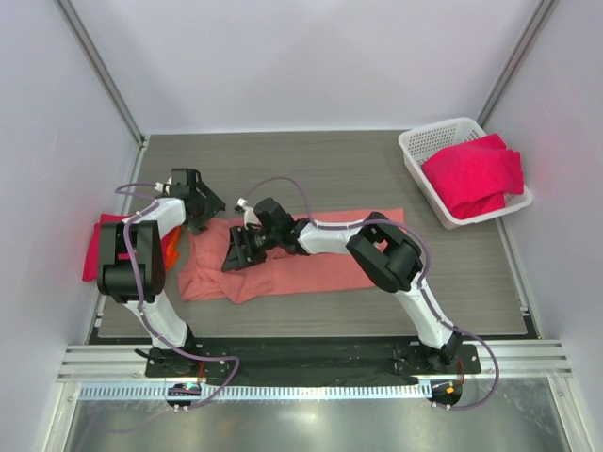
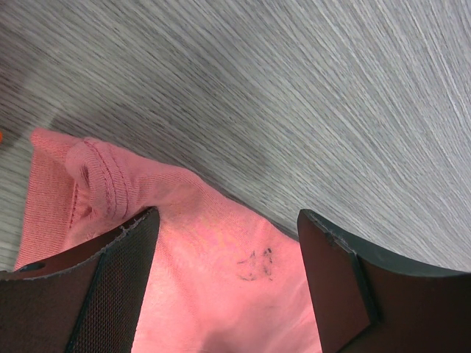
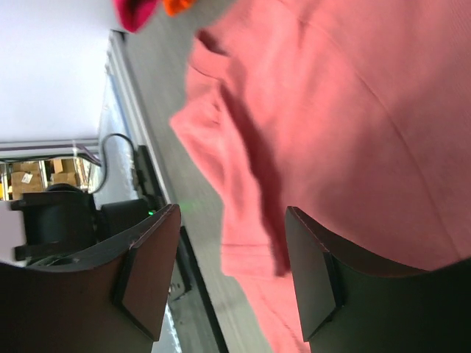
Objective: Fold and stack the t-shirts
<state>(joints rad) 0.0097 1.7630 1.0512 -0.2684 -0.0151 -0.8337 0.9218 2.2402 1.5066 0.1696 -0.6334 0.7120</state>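
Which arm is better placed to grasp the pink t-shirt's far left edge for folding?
Probably left: the left gripper hovers open over that edge of the pink t-shirt, while the right gripper, also open, is nearer its middle.

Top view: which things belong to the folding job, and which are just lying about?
Job: salmon-pink t-shirt spread mid-table; crimson t-shirts heaped far right; crimson cloth at left edge.
Lying about: white mesh basket under the heap.

The right arm [image 1: 332,235] hides the middle of the pink tee [image 1: 316,274], whose dark marks [image 2: 255,265] blur unreadably. Left of it, the left arm [image 1: 141,256] half-hides a red tee [image 1: 91,250].
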